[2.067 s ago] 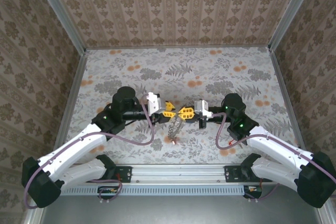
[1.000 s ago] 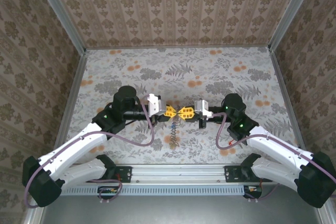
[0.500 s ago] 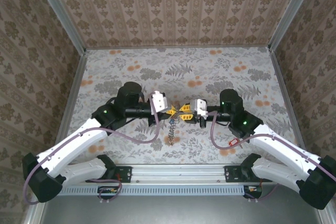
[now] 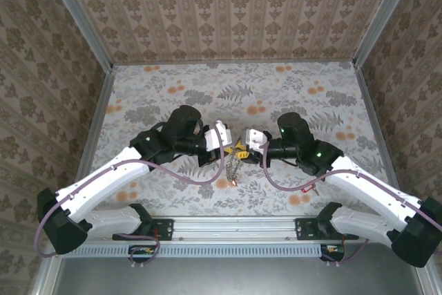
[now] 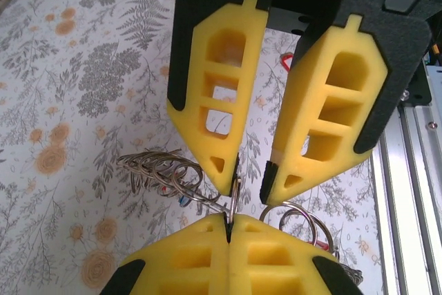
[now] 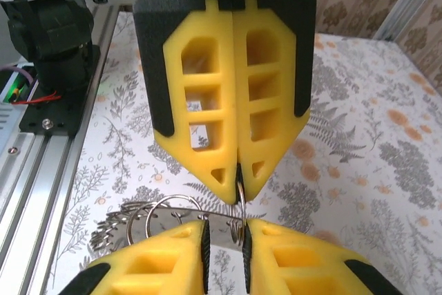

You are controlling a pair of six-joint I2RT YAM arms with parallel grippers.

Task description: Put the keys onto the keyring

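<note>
Since the earlier frame both arms have swung inward and forward over the counter. Their wrists now tilt, so the grippers meet in a shallow V rather than a straight line.

The keyring hangs in the air from that meeting point as a dark, dangling bunch at mid-counter. A red-tagged key shows just below it; whether it hangs or lies on the counter cannot be told.

The step in hand looks like steadying the ring between the two grippers so that a key can be worked onto its wire.

The left gripper has its yellow fingers pressed together, pinching a thin loop of the ring's wire. The right gripper has its jaws slightly apart beside that same loop. A flat metal piece sits in the gap; whether it is pinched cannot be told.

The next move probably calls for the right gripper to close on the loop and the left gripper to let go.
</note>
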